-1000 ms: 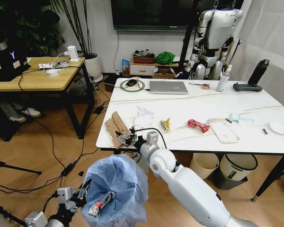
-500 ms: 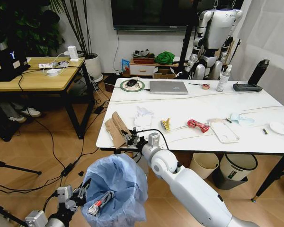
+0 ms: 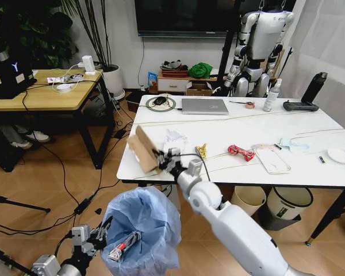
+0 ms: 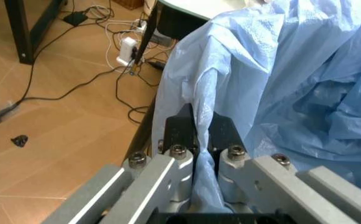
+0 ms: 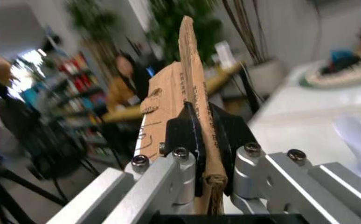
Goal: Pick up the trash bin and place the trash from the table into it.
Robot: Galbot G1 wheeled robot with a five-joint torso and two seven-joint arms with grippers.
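Note:
The trash bin [image 3: 139, 230], lined with a crinkly light-blue bag, hangs low in front of the table [image 3: 310, 178]. My left gripper [image 3: 101, 229] is shut on the bag's rim [image 4: 200, 154]. My right gripper [image 3: 161, 156] is shut on the folded brown cardboard [image 3: 142, 150], lifted off the table's near left corner and standing on edge [image 5: 193, 88]. More trash lies on the table: crumpled white tissue [image 3: 175, 140], a yellow-black wrapper [image 3: 202, 150], a red wrapper [image 3: 241, 152], a clear plastic tray [image 3: 272, 159], a pale-blue mask [image 3: 292, 144] and a white lid [image 3: 338, 154].
A silver laptop [image 3: 204, 106], a white bottle [image 3: 271, 95] and a black handset [image 3: 308, 95] stand at the table's far side. Under it sit a cream bin [image 3: 248, 200] and a dark grey bin [image 3: 287, 207]. A wooden desk [image 3: 43, 92] is to the left; cables cross the floor.
My right gripper has shut on the cardboard and raised it from the table's corner, tilted on edge. The bin and left gripper stay put.

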